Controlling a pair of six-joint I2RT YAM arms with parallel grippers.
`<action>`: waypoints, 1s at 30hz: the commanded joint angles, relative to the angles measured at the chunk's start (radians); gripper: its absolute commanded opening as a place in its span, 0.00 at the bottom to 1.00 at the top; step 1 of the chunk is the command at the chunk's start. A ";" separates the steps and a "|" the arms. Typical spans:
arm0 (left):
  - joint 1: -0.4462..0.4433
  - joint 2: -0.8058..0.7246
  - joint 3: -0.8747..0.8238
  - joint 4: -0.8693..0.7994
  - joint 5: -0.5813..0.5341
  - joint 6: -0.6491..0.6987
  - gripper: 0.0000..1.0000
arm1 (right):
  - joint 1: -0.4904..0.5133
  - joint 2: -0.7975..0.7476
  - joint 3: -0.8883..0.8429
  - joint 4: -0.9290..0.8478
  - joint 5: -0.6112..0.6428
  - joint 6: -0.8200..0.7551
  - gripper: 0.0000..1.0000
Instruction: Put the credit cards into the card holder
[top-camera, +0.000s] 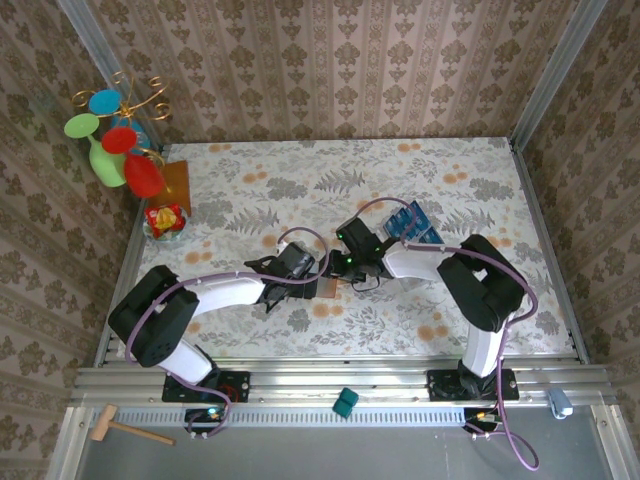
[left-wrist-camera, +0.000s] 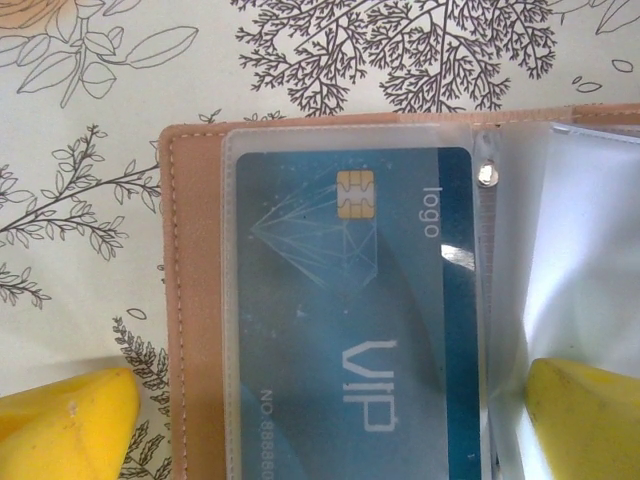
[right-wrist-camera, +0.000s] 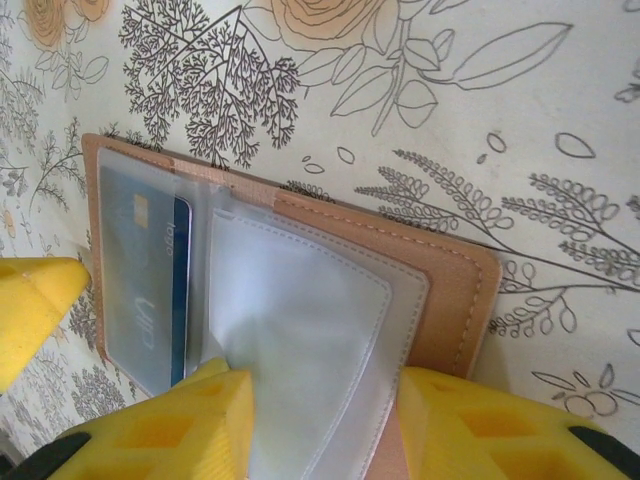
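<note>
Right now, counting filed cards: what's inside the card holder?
One blue credit card sits in a clear sleeve of the card holder. Neighbouring sleeves look empty; anything beneath them is covered.

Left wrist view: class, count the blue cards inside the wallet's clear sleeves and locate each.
1. The blue card sits in the clear sleeve beside the wallet's stitched edge. The neighbouring sleeve looks empty; its lower part is hidden.

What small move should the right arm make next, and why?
Probably lift the right gripper off the card holder toward the remaining credit cards: one blue card already sits sleeved, and the open jaws merely straddle an empty sleeve.
</note>
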 joint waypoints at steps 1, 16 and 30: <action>0.005 -0.010 -0.014 0.006 -0.035 -0.014 1.00 | 0.027 -0.059 -0.036 -0.015 -0.055 0.045 0.47; 0.005 0.000 -0.020 0.018 -0.031 -0.017 1.00 | 0.026 -0.122 -0.123 0.185 -0.056 0.313 0.64; 0.006 -0.006 -0.029 0.023 -0.030 -0.021 1.00 | 0.014 -0.169 -0.232 0.394 0.036 0.520 0.64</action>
